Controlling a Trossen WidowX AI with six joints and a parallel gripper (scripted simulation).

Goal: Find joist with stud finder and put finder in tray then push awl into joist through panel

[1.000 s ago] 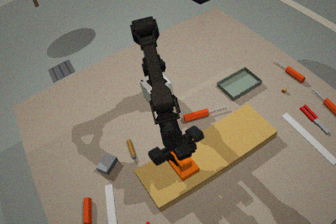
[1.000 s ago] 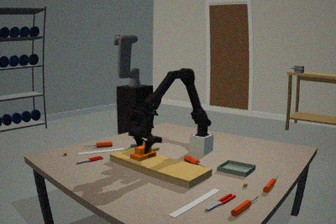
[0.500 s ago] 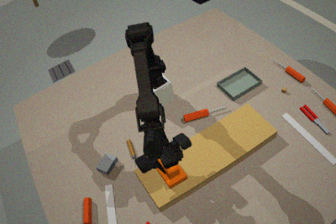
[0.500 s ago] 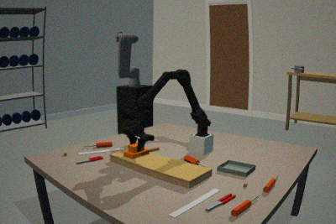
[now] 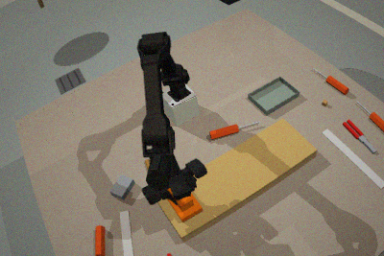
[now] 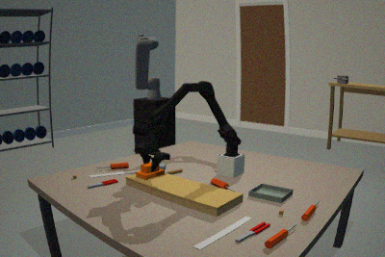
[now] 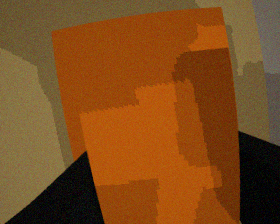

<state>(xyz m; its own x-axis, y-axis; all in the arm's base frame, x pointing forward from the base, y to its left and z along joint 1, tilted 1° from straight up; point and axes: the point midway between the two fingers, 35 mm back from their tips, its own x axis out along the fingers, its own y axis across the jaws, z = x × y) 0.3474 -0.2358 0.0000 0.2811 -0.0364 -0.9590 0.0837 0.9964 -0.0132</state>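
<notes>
My gripper (image 5: 178,196) (image 6: 151,165) (image 7: 157,144) is shut on the orange stud finder (image 5: 191,212) (image 6: 149,174) (image 7: 131,130). The stud finder sits at one end of the yellowish floor panel (image 5: 259,160) (image 6: 192,192) (image 7: 13,100), the left end in the top and exterior views. It looks flat on the top; no indicator light can be made out. The awl (image 5: 147,163) (image 6: 174,171), with a tan handle, lies beside that end of the panel, mostly hidden by the arm in the top view. The grey-green tray (image 5: 275,96) (image 6: 269,192) is empty. The joist is hidden.
An orange-handled screwdriver (image 5: 224,131) (image 6: 220,183) lies between the panel and arm base (image 5: 182,109) (image 6: 231,165). A grey block (image 5: 122,187) lies near the awl. Other screwdrivers, red-handled pliers (image 5: 357,136) (image 6: 252,232) and white strips (image 5: 352,158) (image 6: 222,233) lie around the table.
</notes>
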